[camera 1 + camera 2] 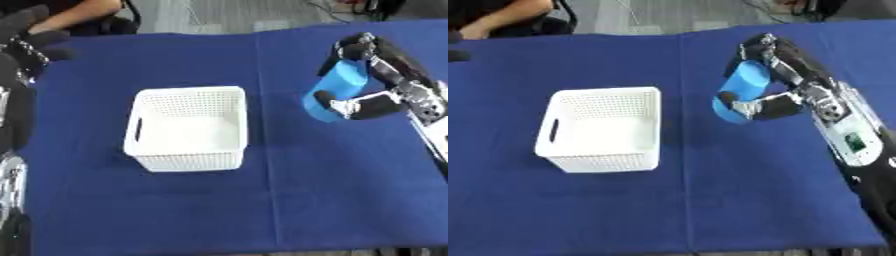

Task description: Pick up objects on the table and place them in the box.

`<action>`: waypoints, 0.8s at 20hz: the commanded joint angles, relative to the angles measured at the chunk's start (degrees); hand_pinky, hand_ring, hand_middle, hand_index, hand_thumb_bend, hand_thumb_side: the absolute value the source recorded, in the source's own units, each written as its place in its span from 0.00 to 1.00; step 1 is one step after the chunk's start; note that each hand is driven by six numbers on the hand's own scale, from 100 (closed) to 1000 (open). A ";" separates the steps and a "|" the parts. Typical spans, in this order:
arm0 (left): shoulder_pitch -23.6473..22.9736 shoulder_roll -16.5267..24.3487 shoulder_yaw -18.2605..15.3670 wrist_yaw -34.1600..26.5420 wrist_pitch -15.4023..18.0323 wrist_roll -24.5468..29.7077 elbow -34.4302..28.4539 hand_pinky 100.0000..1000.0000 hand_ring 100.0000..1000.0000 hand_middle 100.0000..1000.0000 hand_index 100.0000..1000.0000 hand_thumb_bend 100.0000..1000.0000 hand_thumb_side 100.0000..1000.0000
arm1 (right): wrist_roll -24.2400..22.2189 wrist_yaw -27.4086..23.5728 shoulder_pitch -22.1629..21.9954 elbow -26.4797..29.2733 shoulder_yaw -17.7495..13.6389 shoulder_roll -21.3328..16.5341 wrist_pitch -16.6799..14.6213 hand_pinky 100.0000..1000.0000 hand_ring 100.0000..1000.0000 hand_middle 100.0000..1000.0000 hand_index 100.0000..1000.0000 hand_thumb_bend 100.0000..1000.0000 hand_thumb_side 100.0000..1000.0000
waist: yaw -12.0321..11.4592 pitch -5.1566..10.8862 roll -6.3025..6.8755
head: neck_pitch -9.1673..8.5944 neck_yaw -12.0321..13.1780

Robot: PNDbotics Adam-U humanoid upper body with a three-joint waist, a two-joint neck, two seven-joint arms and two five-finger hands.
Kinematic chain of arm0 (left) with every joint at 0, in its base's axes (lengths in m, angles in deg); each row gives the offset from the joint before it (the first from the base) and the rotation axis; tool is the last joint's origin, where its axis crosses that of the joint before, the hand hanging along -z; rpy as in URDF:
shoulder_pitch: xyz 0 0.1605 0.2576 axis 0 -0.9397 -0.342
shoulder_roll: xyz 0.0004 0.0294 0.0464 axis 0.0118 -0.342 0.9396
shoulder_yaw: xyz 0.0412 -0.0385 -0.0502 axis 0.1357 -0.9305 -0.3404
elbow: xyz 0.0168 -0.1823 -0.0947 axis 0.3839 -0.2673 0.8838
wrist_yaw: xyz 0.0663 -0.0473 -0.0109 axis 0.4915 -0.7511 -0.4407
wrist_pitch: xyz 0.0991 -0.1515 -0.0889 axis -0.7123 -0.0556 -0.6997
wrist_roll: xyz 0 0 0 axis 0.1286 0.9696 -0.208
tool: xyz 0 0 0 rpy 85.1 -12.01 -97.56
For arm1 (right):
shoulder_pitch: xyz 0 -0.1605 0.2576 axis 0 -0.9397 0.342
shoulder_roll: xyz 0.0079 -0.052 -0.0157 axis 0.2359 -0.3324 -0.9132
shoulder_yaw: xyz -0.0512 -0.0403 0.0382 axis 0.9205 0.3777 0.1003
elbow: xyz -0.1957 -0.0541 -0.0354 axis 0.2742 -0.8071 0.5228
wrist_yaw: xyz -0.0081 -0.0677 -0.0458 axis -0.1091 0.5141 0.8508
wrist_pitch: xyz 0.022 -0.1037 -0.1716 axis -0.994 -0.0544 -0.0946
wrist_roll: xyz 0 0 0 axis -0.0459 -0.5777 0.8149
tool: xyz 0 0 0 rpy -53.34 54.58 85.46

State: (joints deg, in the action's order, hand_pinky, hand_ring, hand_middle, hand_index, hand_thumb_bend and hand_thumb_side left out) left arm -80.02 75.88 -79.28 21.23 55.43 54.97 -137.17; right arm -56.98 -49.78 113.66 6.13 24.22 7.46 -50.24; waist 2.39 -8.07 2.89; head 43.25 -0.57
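Right now the right hand (pixel 785 102) is curled round a blue cylinder (pixel 738 90), seemingly lifted, right of the white basket (pixel 604 165).

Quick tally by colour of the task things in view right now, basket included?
Blue: 1, the cylinder, held in the right hand above the cloth.
White: 1, the basket, nothing visible inside it.
Total: 2.
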 commanded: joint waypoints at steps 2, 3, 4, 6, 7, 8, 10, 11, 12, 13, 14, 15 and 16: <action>0.29 0.56 0.13 -0.25 -0.01 0.14 -1.14 0.71 0.75 0.90 0.90 1.00 0.78 | -0.28 -0.37 1.88 0.77 -0.33 -1.06 -0.04 0.00 0.00 0.00 0.16 0.00 0.30 | -0.06 0.65 -0.18 | -0.72 -0.37; 0.27 0.57 0.15 -0.26 -0.02 0.15 -1.14 0.71 0.75 0.90 0.90 1.00 0.78 | -0.34 -0.43 2.28 0.62 -0.22 -0.80 -0.03 0.00 0.00 0.00 0.16 0.00 0.30 | -0.04 0.66 -0.17 | -0.74 -0.40; 0.25 0.58 0.18 -0.27 -0.03 0.17 -1.14 0.71 0.75 0.90 0.90 1.00 0.78 | -0.45 -0.53 2.89 0.37 -0.03 -0.41 0.01 0.00 0.00 0.00 0.16 0.00 0.30 | -0.03 0.68 -0.14 | -0.74 -0.51; 0.21 0.55 0.37 -0.32 -0.13 0.32 -1.14 0.71 0.75 0.90 0.90 1.00 0.79 | -1.01 -0.64 5.06 -0.59 0.79 1.02 0.03 0.00 0.00 0.00 0.16 0.00 0.31 | -0.03 0.76 -0.01 | -0.80 -1.05; 0.26 0.50 0.52 -0.36 -0.22 0.45 -1.14 0.71 0.75 0.90 0.90 1.00 0.79 | -1.47 -0.60 6.42 -1.30 1.36 1.94 -0.04 0.00 0.00 0.00 0.16 0.00 0.30 | -0.05 0.80 0.10 | -0.95 -1.41; 0.36 0.44 0.68 -0.44 -0.25 0.60 -1.14 0.71 0.75 0.90 0.90 1.00 0.79 | -1.93 -0.54 7.76 -1.95 1.95 2.91 -0.25 0.00 0.00 0.00 0.16 0.00 0.33 | -0.21 0.83 0.28 | -1.17 -1.93; 0.62 0.33 1.05 -0.70 -0.17 0.95 -1.14 0.71 0.75 0.90 0.90 1.00 0.79 | -3.06 -0.27 10.72 -3.13 3.40 5.14 -0.99 0.00 0.00 0.00 0.15 0.00 0.34 | -0.72 0.82 0.81 | -1.64 -2.90; 0.70 0.29 1.16 -0.83 -0.10 1.09 -1.14 0.71 0.75 0.90 0.90 1.00 0.79 | -3.56 -0.14 11.96 -3.81 3.95 6.19 -1.28 0.00 0.00 0.00 0.15 0.00 0.34 | -1.05 0.75 1.12 | -1.74 -3.28; 0.76 0.28 1.22 -0.93 -0.04 1.18 -1.14 0.71 0.75 0.90 0.90 1.00 0.79 | -3.94 -0.06 12.85 -4.48 4.31 7.05 -1.52 0.00 0.00 0.00 0.16 0.00 0.34 | -1.28 0.68 1.32 | -1.82 -3.56; 0.81 0.25 1.28 -1.03 0.04 1.27 -1.14 0.71 0.75 0.90 0.90 1.00 0.80 | -4.35 0.00 13.68 -5.24 4.68 8.03 -1.73 0.00 0.00 0.00 0.16 0.00 0.33 | -1.63 0.58 1.52 | -1.89 -3.93; 0.84 0.22 1.33 -1.09 0.08 1.35 -1.14 0.71 0.75 0.90 0.90 1.00 0.80 | -4.71 0.09 14.29 -5.93 4.96 8.83 -1.91 0.00 0.00 0.00 0.16 0.00 0.33 | -1.93 0.47 1.65 | -1.98 -4.22; 0.90 0.18 1.39 -1.14 0.10 1.43 -1.14 0.71 0.75 0.90 0.90 1.00 0.80 | -5.03 0.19 14.76 -6.56 5.19 9.52 -2.12 0.00 0.00 0.00 0.16 0.00 0.33 | -2.19 0.34 1.75 | -2.08 -4.43; 0.96 0.15 1.42 -1.18 0.12 1.49 -1.14 0.71 0.75 0.90 0.90 1.00 0.80 | -5.25 0.27 15.06 -7.04 5.32 9.98 -2.34 0.00 0.00 0.00 0.16 0.00 0.32 | -2.36 0.24 1.81 | -2.12 -4.52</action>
State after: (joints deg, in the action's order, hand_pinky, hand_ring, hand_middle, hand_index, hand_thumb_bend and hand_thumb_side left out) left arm -79.87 75.69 -77.92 20.34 55.44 56.16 -137.17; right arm -61.77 -49.69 127.25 -0.84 29.49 17.06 -52.36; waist 0.01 -8.57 4.70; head 41.81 -4.36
